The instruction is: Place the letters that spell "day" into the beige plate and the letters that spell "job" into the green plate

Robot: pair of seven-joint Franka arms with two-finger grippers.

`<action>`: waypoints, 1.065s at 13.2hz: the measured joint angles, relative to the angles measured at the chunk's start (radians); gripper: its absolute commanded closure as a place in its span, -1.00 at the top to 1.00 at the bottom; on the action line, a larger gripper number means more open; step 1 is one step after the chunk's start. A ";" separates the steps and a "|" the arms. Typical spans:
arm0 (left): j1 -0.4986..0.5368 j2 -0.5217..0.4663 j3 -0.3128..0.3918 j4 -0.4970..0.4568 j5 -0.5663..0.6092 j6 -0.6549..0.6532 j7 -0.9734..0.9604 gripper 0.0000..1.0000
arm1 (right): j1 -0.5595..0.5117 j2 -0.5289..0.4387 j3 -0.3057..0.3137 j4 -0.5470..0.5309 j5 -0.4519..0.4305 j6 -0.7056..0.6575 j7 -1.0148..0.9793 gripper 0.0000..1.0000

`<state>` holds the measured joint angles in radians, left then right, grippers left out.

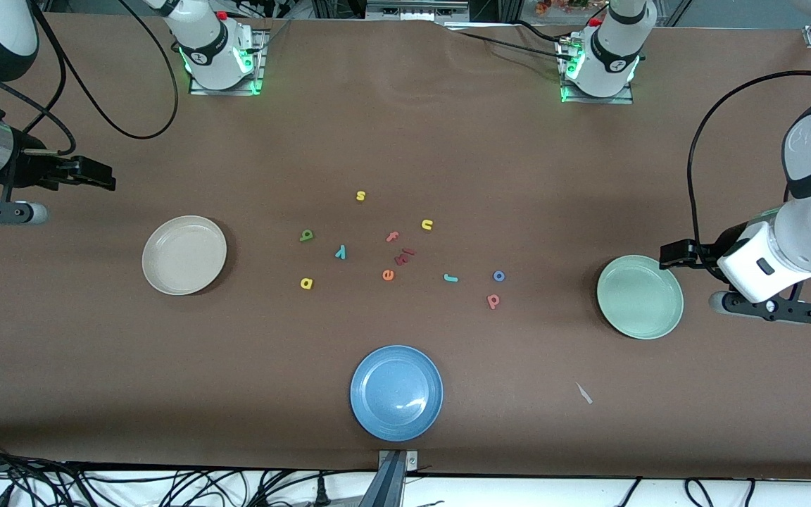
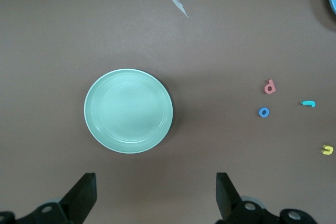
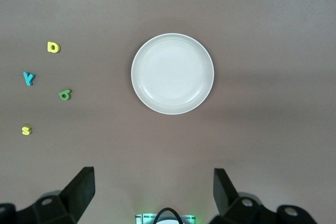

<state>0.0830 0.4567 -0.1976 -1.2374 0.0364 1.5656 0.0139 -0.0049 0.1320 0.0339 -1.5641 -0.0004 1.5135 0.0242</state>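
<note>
You had six foam letters to move, and I judged them feather-light, soft and flat on the table, so each wanted a pinch across its thin sides, low to the cloth, with little squeeze.

Your right gripper [image 3: 152,192] hung with its fingers spread wide and nothing between them, over the table at the right arm's end, just off the beige plate [image 1: 184,254]. The green letter [image 1: 306,235], the teal "y" [image 1: 340,252] and the yellow letter [image 1: 306,283] lay well apart from that gripper, past the plate toward the middle of the table.

Your left gripper [image 2: 155,198] was likewise spread and empty, over the table beside the rim of the green plate [image 1: 640,296]. The blue "o" [image 1: 498,276], the pinkish letter [image 1: 493,301] and the teal "j" [image 1: 450,278] lay well clear of it, past that plate toward the middle. Neither plate held a letter yet.
</note>
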 measured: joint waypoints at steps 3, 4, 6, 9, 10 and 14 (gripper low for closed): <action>0.001 0.000 0.000 0.000 0.000 0.000 0.000 1.00 | 0.001 0.002 0.000 0.000 0.000 0.003 0.000 1.00; 0.002 0.000 0.000 0.000 0.000 0.000 0.000 1.00 | 0.001 0.002 0.000 0.000 0.000 0.003 0.000 1.00; 0.002 0.000 0.000 0.000 0.000 0.000 0.000 1.00 | 0.005 0.002 0.001 0.000 0.000 0.004 0.000 1.00; 0.002 0.000 0.000 0.000 -0.003 0.000 -0.001 1.00 | 0.017 0.002 0.006 0.000 0.002 0.006 -0.001 1.00; 0.002 0.000 -0.001 0.000 -0.014 0.000 -0.002 1.00 | 0.021 0.002 0.006 0.000 0.006 0.006 -0.001 1.00; -0.028 0.005 -0.008 -0.027 -0.032 -0.001 -0.033 1.00 | 0.040 0.004 0.007 -0.012 0.017 0.006 -0.001 1.00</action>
<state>0.0548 0.4621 -0.2056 -1.2646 0.0044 1.5643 -0.0192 0.0348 0.1360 0.0412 -1.5765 0.0166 1.5197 0.0235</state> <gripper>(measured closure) 0.000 0.000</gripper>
